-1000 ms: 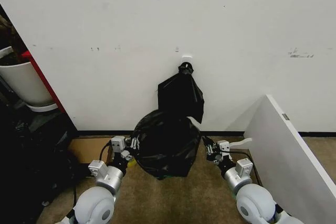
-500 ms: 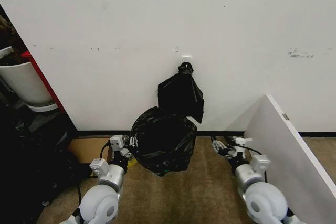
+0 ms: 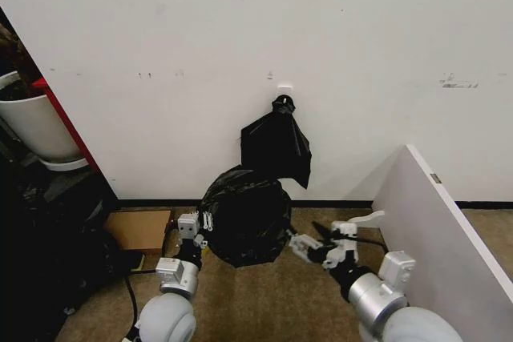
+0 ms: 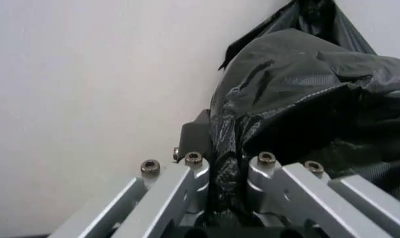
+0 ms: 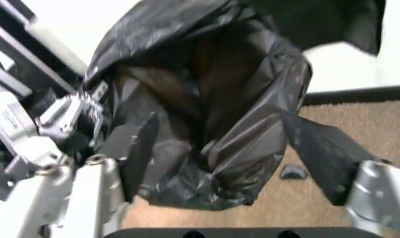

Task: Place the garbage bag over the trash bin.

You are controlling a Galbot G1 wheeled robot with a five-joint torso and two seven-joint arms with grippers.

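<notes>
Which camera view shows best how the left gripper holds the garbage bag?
The left wrist view: the left gripper pinches the garbage bag between its fingers. The head view shows it beside the bag; the right wrist view shows it farther off.

one garbage bag (image 3: 244,227); two grippers, left gripper (image 3: 202,223); right gripper (image 3: 307,243).

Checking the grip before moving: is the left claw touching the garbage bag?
Touching. In the left wrist view the left claw is shut on a fold of the garbage bag.

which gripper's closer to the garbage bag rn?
Left. The left gripper is clamped on a fold of the garbage bag; the right gripper is open beside the bag, not touching it.
</notes>
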